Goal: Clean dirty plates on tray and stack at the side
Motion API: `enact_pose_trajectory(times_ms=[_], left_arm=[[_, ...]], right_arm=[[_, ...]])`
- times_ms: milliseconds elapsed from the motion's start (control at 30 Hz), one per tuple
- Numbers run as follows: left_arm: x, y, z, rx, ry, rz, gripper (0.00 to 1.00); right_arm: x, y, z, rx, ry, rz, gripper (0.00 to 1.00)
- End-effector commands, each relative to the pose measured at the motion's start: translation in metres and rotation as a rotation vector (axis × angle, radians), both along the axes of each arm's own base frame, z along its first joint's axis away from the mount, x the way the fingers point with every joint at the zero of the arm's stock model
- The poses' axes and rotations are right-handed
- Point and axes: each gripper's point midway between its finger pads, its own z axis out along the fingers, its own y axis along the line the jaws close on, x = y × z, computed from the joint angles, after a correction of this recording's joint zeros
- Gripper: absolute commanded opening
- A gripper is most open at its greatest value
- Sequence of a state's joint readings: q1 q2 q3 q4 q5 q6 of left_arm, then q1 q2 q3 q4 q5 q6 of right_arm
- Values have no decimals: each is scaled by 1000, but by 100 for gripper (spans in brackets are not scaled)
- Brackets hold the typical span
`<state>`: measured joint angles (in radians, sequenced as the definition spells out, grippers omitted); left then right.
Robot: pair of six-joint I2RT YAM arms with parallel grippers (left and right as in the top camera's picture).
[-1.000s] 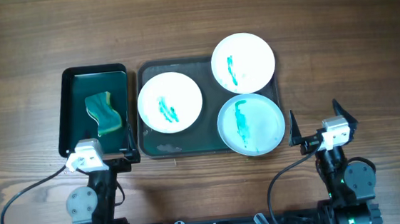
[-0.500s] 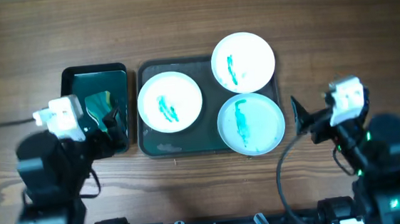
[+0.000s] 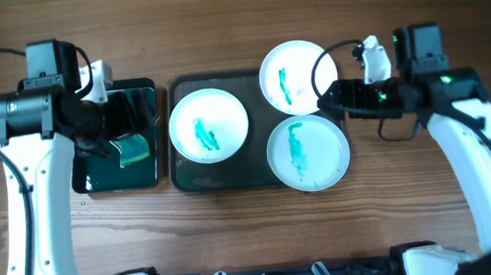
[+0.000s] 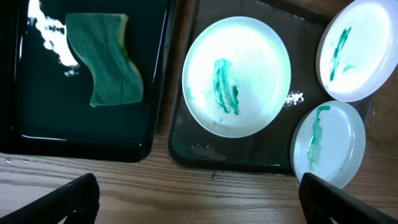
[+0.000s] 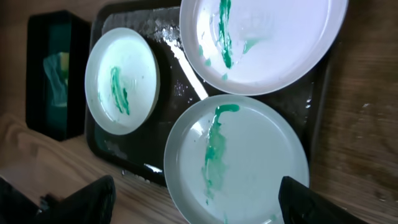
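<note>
Three plates smeared with green sit on a dark tray [image 3: 187,179]: a white one on the left [image 3: 209,125], a white one at the back right [image 3: 298,76] overhanging the tray's edge, and a pale blue one at the front right [image 3: 308,153]. A green sponge [image 3: 132,149] lies in a black tub [image 3: 117,176] to the tray's left. My left gripper [image 3: 126,125] hangs open and empty above the tub; its wrist view shows the sponge [image 4: 106,59] and the left plate [image 4: 236,74]. My right gripper [image 3: 329,102] is open and empty above the two right plates, with the pale blue plate [image 5: 239,155] below it.
The tub holds dark shiny liquid [image 4: 43,93]. Water drops lie on the tray between the plates [image 5: 171,53]. Bare wooden table [image 3: 427,211] surrounds the tray and the tub.
Both arms have risen from the table's front edge and moved back. The left gripper is now over the tub, the right one over the right-hand plates. The plates and sponge have not moved.
</note>
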<state>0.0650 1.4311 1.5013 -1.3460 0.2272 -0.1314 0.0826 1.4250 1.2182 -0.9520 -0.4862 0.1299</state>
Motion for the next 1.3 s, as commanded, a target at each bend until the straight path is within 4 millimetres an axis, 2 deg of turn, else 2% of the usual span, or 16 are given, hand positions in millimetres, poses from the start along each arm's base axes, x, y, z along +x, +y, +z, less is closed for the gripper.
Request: enact_pose_trajectory(times_ms=[0,100,167,200,300,333,367,433,500,633,867,900,933,1000,1033,1267], left_arm=[[8,-2,2,-18,-14,-14,100],[18,0,5,-6,-58,-11,100],[22,1,6,1,-75,-9,100],[23,3,6,12,-77,-6,100],[27,17,4,88,-86,21,100],[28,21,5,108,-93,29,100],[29,25,5,125,-93,51,100],[29,46,4,199,-78,196,100],[28,52,4,223,-77,239,100],[30,52,5,223,-86,241,100],[30,52,0,223,-80,240,100],[30,52,-4,224,-68,238,100],[30,52,-11,225,-49,237,98],[30,53,-21,222,-14,247,94],[30,52,-32,219,20,255,83],[38,53,-97,236,203,206,86]], right_arm=[[11,40,-12,14,40,8,81],[24,87,-26,-110,21,44,80],[34,116,-37,-123,36,79,68],[42,131,-46,-131,46,103,61],[65,167,-82,-137,61,142,58],[70,176,-103,-138,79,139,42],[71,178,-113,-143,89,142,40],[72,175,-134,-176,117,123,41],[77,170,-147,-211,118,101,42],[78,172,-162,-220,118,126,42],[69,170,-181,-236,163,135,24],[66,171,-185,-240,172,136,17],[64,172,-188,-245,177,143,5],[62,174,-192,-257,178,141,4],[61,175,-192,-259,176,142,4],[63,172,-192,-271,173,122,4]])
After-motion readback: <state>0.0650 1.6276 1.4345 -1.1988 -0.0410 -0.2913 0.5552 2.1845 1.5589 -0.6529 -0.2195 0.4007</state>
